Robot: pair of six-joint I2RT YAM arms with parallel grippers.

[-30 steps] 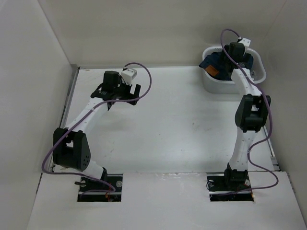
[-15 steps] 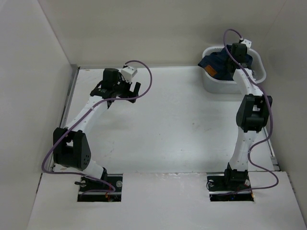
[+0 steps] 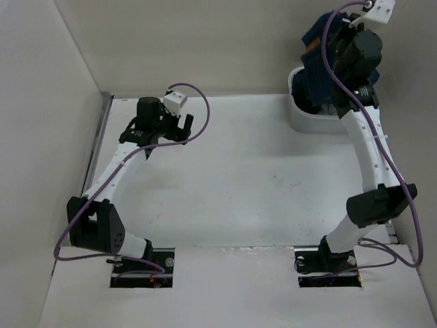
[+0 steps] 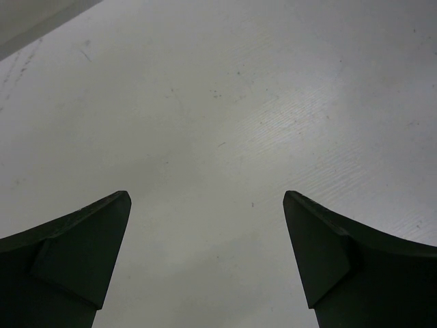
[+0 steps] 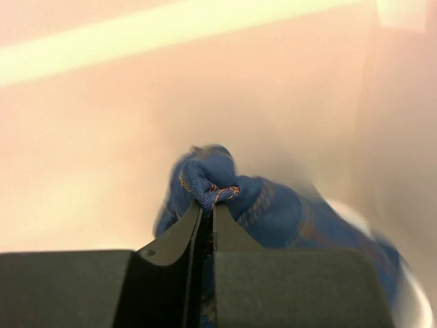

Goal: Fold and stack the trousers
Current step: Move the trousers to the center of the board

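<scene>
Grip, right side: the right claw [image 5: 207, 210] has its jaws pressed almost together, pinching a bunched fold of the trousers [image 5: 229, 195] between the tips.
Grip, left side: the left claw [image 4: 206, 199] has its jaws spread wide with nothing between them, hanging above the bare surface [image 4: 225, 102].
Trousers, place: from above, they [image 3: 316, 65] hang in a bundle from the right claw over the bin [image 3: 306, 121] at the far right corner. Whether the lower end touches the bin cannot be told.
Trousers, material: dark blue denim, thick and crumpled, with orange stitching along a seam and a small tan-orange spot near the top of the bundle.
Bin: white, smooth, with a rounded rim, against the back wall.
Surface: white, flat, faintly scuffed and speckled.
Edges: pale walls close off the left, back and right sides.
Open room: a wide bare stretch lies between the two arms.
</scene>
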